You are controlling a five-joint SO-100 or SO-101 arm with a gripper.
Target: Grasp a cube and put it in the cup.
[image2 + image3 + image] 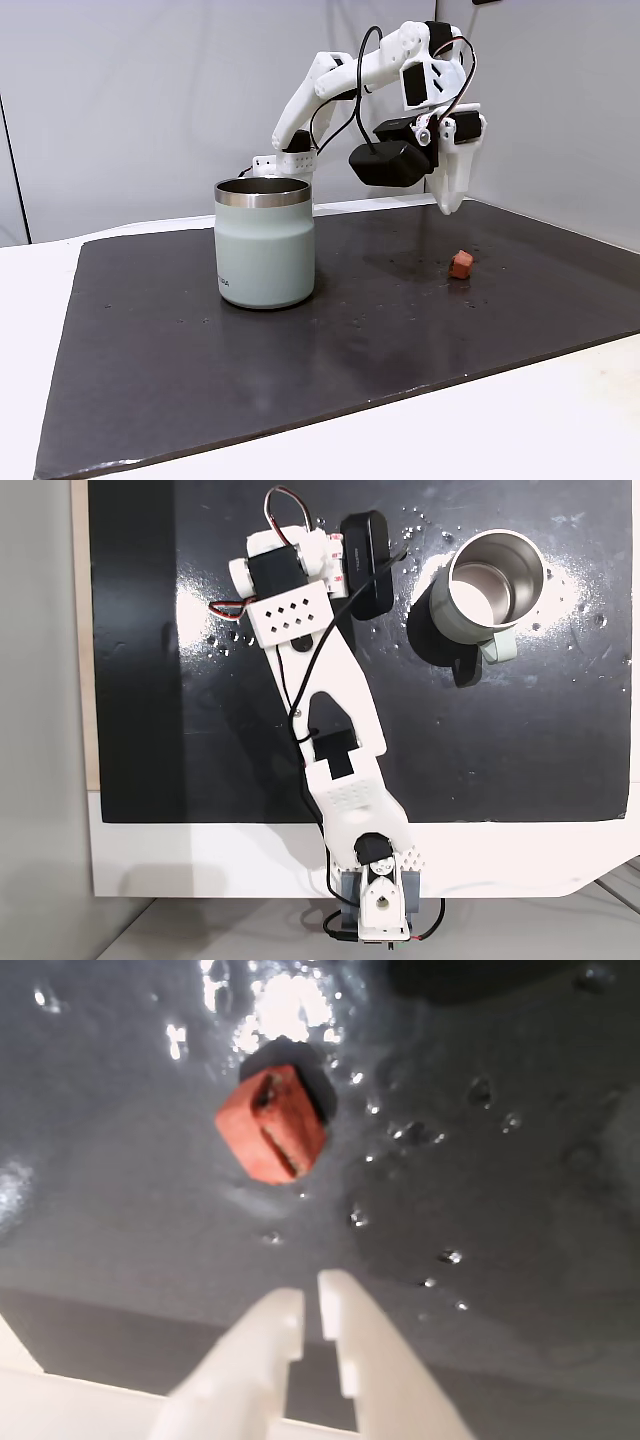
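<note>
The cube (272, 1123), small and red-orange, lies on the dark mat ahead of my gripper (312, 1295). The white fingers are shut with only a thin slit between them and hold nothing. In a fixed view the gripper (448, 205) hangs tip down a little above and behind the cube (461, 264), not touching it. The cup (265, 245), pale sage green with a steel rim, stands upright to the left of the gripper. From above, the cup (440, 615) sits at the upper right with its mouth open, and the arm (335, 690) covers the cube.
A black mat (300, 350) covers the table, with a white table border (520, 420) at the front and left. Small glinting specks dot the mat (450, 1257). A black camera block (390, 162) hangs off the wrist. Grey walls stand close behind.
</note>
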